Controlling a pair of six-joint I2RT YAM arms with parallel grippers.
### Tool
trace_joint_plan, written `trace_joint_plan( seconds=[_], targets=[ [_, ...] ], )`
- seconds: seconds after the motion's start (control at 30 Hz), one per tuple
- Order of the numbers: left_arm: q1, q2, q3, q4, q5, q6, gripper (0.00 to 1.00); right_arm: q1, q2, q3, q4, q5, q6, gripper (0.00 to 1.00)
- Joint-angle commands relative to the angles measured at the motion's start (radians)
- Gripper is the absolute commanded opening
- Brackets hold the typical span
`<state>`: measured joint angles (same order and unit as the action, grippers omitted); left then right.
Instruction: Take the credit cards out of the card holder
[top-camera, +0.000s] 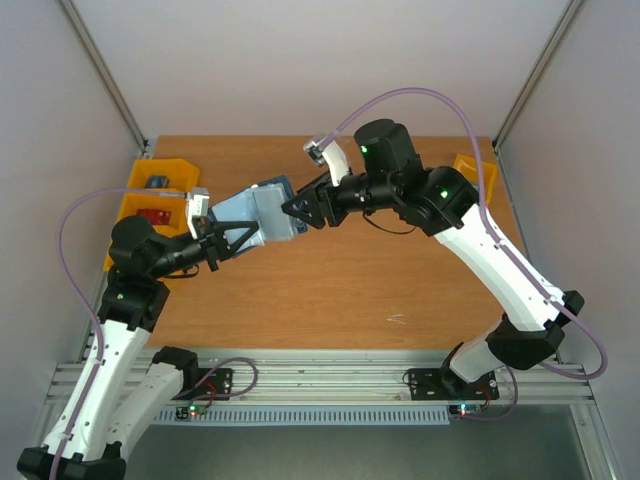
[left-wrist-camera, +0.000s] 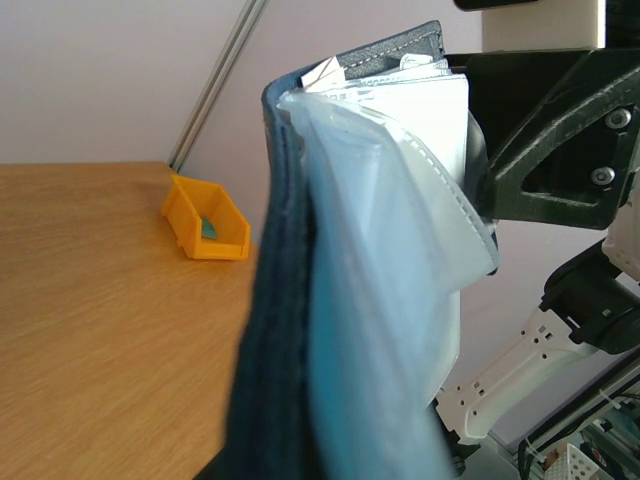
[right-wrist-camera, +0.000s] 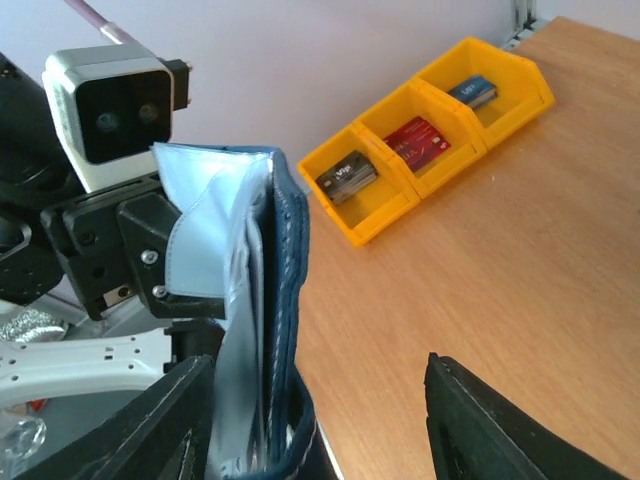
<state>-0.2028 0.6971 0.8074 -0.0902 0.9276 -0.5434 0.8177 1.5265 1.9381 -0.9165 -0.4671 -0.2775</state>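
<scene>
Left gripper (top-camera: 245, 238) clamps the card holder (top-camera: 265, 210) aloft while the right gripper (top-camera: 292, 210) gapes wide at its edge: pinch only the credit cards (left-wrist-camera: 425, 110), then pull straight out.

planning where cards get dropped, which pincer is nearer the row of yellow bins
Left. The left pincer sits just right of the yellow bins, gripping the card holder; the right pincer is on the card holder's far side, farther from them.
</scene>
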Motion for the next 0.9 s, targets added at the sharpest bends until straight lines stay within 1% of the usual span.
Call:
trace_joint_plan(
  seconds=[0.0,0.23,0.53,0.77,0.87],
  targets=[
    [-0.001,-0.012,0.016,0.076,0.013,0.018,0.0,0.0,-0.044,-0.035,-0.008,0.013,0.022,0.56],
    [-0.001,-0.021,0.016,0.058,0.015,0.036,0.0,0.0,-0.068,-0.079,0.003,0.065,0.034,0.47],
    [-0.001,-0.032,0.012,0.058,0.036,0.062,0.0,0.034,-0.026,-0.052,0.019,0.079,0.036,0.46],
    [-0.001,-0.031,0.006,0.067,0.034,0.061,0.0,0.074,0.033,-0.017,0.033,0.068,0.028,0.5],
    [-0.001,-0.032,0.006,0.065,0.037,0.062,0.0,0.08,0.049,-0.009,0.059,0.035,0.037,0.44]
  ],
)
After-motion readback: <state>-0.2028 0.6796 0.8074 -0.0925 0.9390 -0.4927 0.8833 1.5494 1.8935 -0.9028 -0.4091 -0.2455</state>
